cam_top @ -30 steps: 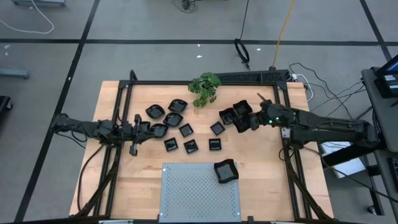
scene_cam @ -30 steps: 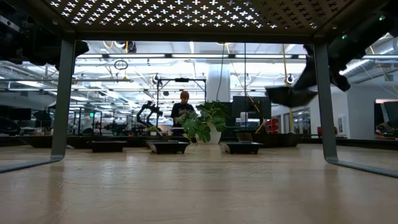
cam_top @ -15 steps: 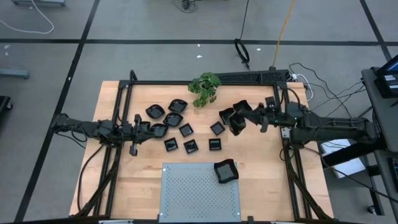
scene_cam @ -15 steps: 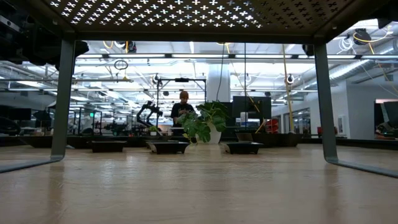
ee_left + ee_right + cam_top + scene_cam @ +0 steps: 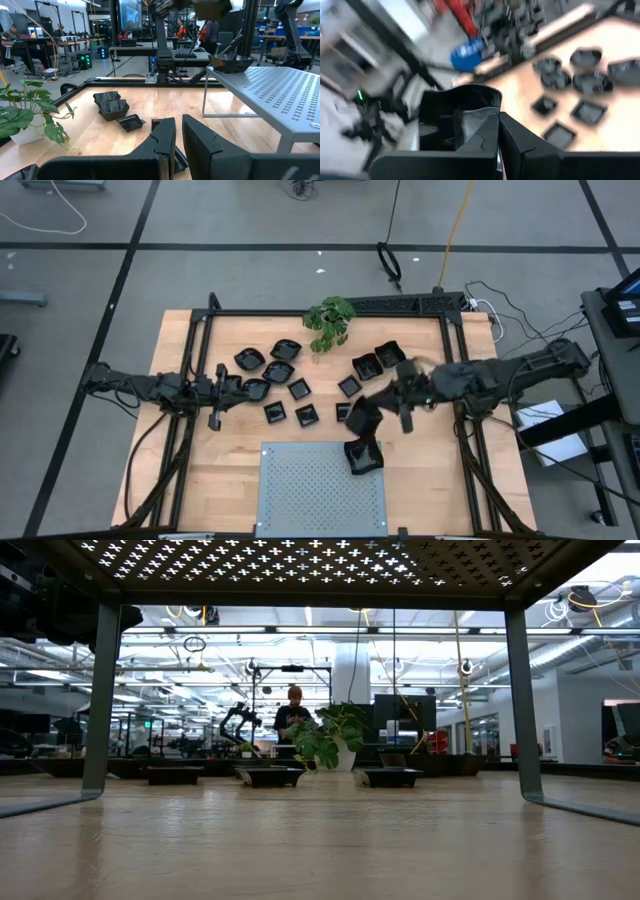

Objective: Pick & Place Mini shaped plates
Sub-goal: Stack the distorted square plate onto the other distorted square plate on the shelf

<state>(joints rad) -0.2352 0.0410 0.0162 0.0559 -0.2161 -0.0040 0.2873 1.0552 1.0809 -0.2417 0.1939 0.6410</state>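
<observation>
While one plate (image 5: 363, 454) sits on the grey panel (image 5: 320, 490) at the worktop's (image 5: 190, 470) near edge, the right gripper (image 5: 375, 408) hangs just beyond it, pinching another plate (image 5: 455, 117). Near the left edge, the left gripper (image 5: 243, 387) rests with fingers almost pressed together, holding nothing. More plates (image 5: 290, 375) lie mid-worktop. At the far edge stands a plant (image 5: 329, 322).

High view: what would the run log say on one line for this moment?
right gripper: shut on black plate, carried near grey perforated panel | one plate on panel | left gripper: shut, waiting among plates
</observation>
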